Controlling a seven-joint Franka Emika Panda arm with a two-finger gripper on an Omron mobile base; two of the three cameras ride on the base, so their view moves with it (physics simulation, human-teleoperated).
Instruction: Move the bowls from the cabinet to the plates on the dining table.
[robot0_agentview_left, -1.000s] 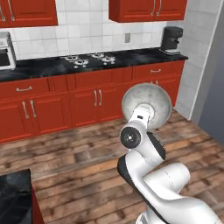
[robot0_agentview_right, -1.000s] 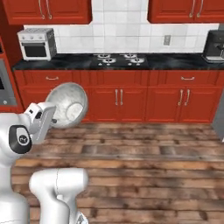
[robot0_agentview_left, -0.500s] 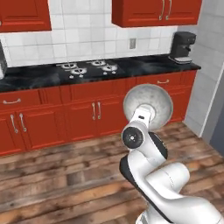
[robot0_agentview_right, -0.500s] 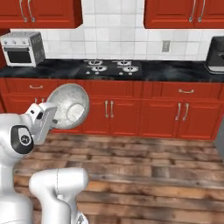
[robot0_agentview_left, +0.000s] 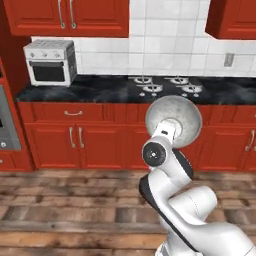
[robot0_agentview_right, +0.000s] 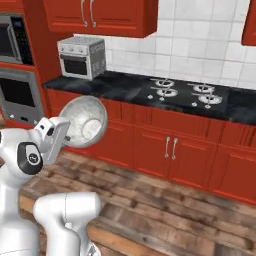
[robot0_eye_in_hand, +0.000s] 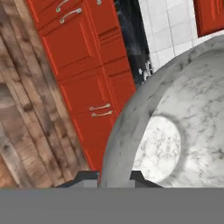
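My fingers (robot0_eye_in_hand: 105, 177) are clamped on the rim of the pale grey speckled bowl (robot0_agentview_right: 84, 123), one tip on each side of its wall, as the hand view shows with the rim (robot0_eye_in_hand: 131, 113) rising between the two dark tips. I hold the bowl tipped on its side in the air above the wooden floor (robot0_agentview_left: 70, 200), well clear of any tabletop. In the left base view its rounded underside (robot0_agentview_left: 174, 119) faces the camera, in front of the red lower cabinets (robot0_agentview_left: 95, 145). In the right base view its hollow is open to the camera, showing a paler flat bottom.

Taking the gas hob (robot0_agentview_right: 185, 90) as the landmark: it sits in the black counter (robot0_agentview_left: 90, 90) backed by white tiles (robot0_agentview_left: 170, 30), and the bowl hangs below and in front of it. A silver toaster oven (robot0_agentview_left: 50, 62) stands on that counter, well to the left of the hob. Red wall cabinets (robot0_agentview_right: 100, 15) with long silver handles hang above, to the left of the hob, their doors shut. Further left of the toaster oven, built-in ovens (robot0_agentview_right: 17, 92) sit in a tall red unit.
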